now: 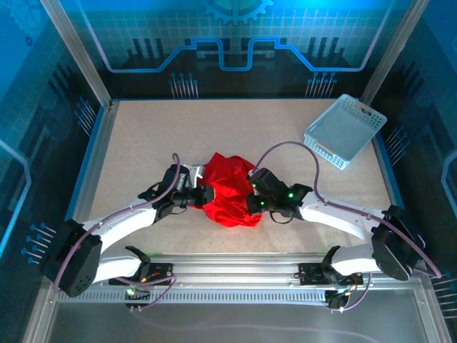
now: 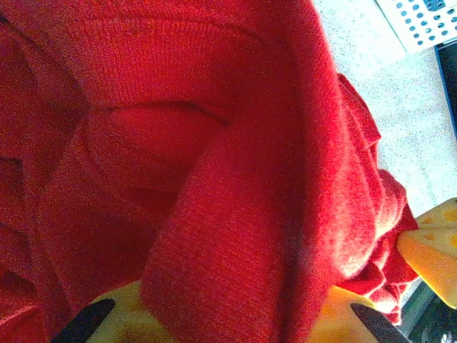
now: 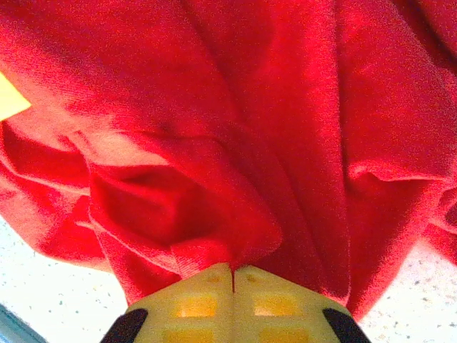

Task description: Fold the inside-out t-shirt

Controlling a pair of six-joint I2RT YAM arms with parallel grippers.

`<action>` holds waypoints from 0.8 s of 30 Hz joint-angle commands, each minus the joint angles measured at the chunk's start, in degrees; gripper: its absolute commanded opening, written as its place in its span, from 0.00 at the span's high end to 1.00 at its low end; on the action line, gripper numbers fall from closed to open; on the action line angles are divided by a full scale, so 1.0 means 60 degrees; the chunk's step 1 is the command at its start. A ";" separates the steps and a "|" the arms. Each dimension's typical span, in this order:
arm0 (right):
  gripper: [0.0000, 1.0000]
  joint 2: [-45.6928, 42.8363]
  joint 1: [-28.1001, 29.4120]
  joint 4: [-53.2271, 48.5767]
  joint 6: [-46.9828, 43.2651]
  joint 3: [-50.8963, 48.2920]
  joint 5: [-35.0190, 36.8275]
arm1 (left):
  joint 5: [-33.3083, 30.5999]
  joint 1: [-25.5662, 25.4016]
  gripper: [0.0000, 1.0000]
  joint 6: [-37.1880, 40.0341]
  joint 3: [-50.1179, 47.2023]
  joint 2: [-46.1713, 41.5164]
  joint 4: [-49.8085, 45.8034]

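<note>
Red t-shirt (image 1: 227, 193) bunched on counter (image 1: 143, 143) between arms. Thin fold in clenched right pincer (image 3: 233, 282) — may slip under pull. Left pincer (image 2: 225, 318) straddles thick fold, hold unclear — lift could drag whole bundle.

Your overhead view is evenly bright; close up, the bright red soft cloth t-shirt (image 2: 214, 143) looks oversaturated and slightly soft (glare on its right fold).

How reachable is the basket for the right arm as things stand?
Probably not yet: bare table leads to the basket, but the right gripper is shut on the t-shirt and would drag it.
</note>
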 commanded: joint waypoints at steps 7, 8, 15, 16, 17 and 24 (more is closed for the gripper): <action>1.00 -0.3158 -0.0469 -0.0481 -0.0156 0.0433 -0.0520 | -0.2266 0.0069 0.46 0.0611 0.1983 0.0970 -0.2688; 1.00 -0.3465 -0.0486 -0.0421 -0.0113 0.0453 -0.0706 | -0.2745 0.0071 0.40 0.0463 0.2470 0.1110 -0.3391; 1.00 -0.3886 -0.0481 0.0528 0.0446 0.0172 -0.1179 | -0.5957 -0.2145 0.01 -0.0247 0.3458 -0.0619 -0.5563; 1.00 -0.3809 -0.0481 0.0730 0.0496 0.0139 -0.1259 | -0.6071 -0.2321 0.01 -0.0512 0.3408 -0.0900 -0.5782; 1.00 -0.3725 -0.0473 0.0920 0.0531 0.0113 -0.1324 | -0.6150 -0.2380 0.01 -0.0786 0.3345 -0.1141 -0.5957; 1.00 -0.3136 -0.0345 0.1449 0.0469 0.0242 -0.1671 | -0.3037 -0.3011 0.01 -0.0179 0.1900 -0.2624 -0.3113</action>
